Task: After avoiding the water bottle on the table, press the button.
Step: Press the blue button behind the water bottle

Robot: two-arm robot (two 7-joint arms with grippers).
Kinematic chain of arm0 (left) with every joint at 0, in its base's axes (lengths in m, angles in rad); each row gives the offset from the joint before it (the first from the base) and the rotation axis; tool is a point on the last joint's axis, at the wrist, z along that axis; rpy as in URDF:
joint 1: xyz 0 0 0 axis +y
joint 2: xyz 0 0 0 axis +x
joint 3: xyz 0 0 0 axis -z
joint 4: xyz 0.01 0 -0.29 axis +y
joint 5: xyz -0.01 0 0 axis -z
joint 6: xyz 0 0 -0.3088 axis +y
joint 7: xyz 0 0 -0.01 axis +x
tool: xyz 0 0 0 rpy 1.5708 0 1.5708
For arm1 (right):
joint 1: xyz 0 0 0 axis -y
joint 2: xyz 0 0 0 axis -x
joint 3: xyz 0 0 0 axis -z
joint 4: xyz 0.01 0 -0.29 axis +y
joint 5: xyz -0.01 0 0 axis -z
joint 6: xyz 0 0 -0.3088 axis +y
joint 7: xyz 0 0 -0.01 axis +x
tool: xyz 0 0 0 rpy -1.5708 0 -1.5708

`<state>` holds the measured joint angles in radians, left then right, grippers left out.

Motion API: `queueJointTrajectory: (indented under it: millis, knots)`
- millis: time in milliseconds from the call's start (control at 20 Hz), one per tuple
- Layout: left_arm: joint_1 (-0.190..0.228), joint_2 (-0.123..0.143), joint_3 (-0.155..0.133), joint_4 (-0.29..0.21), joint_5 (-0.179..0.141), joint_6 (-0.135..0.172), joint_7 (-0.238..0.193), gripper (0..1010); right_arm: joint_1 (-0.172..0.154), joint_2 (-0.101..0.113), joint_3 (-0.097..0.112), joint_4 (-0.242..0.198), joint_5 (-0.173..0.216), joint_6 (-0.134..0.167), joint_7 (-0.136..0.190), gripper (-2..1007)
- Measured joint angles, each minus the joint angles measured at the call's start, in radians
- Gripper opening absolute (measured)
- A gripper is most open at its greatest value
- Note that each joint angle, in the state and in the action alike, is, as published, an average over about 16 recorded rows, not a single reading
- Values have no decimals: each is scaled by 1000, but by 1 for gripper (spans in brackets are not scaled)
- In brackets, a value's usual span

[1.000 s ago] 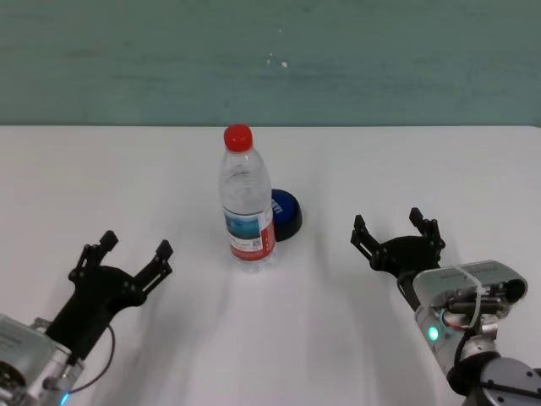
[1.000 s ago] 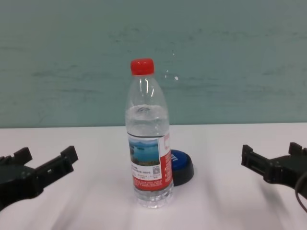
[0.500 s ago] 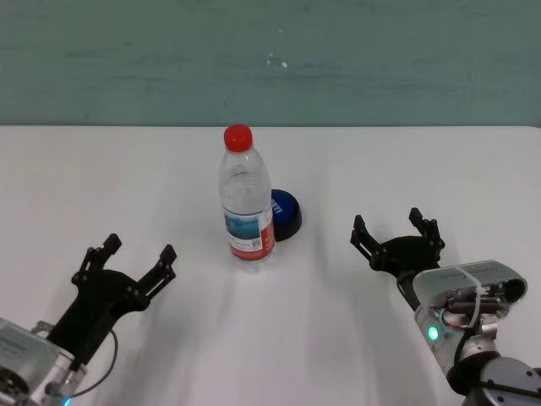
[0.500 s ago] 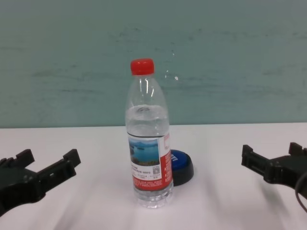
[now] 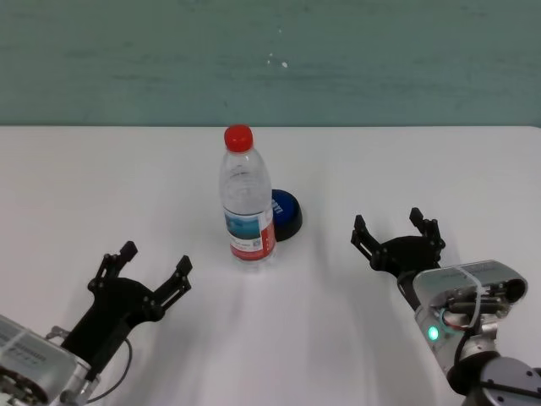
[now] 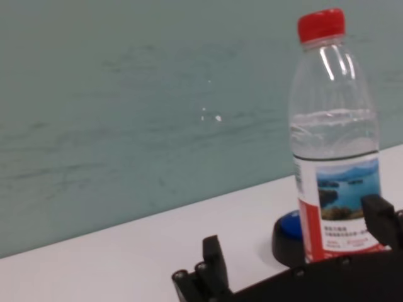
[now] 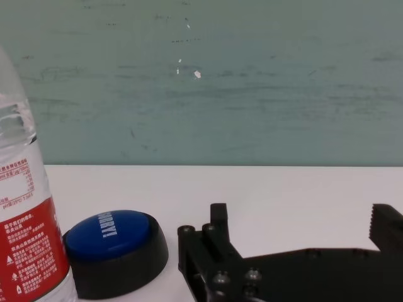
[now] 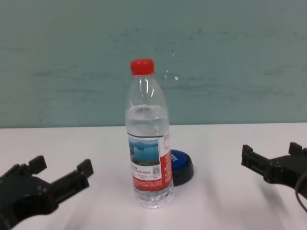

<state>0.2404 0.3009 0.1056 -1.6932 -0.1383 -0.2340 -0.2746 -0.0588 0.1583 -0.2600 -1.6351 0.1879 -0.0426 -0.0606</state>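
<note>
The water bottle (image 5: pixel 248 211) stands upright in the middle of the white table (image 5: pixel 101 178), red cap on top. The blue button (image 5: pixel 286 213) sits just behind it to the right, touching or nearly touching its base, partly hidden by it in the chest view (image 8: pixel 182 165). My left gripper (image 5: pixel 155 258) is open and empty, low over the table to the front left of the bottle. My right gripper (image 5: pixel 390 222) is open and empty, to the right of the button, about a hand's width away. The right wrist view shows the button (image 7: pixel 113 242) beside the bottle (image 7: pixel 22 239).
A teal wall (image 5: pixel 270 59) rises behind the table's far edge. Bare white tabletop lies on both sides of the bottle and between the right gripper and the button.
My left gripper has moved right, toward the bottle, and slightly nearer to me. The right gripper, bottle and button have not moved.
</note>
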Motion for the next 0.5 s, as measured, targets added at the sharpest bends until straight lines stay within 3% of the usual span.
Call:
queueJointTrajectory:
  millis: [500]
  knots:
    - [-17,-15,26,26,46,-7,18,1010,0,0,0,0,0,0,0,1004]
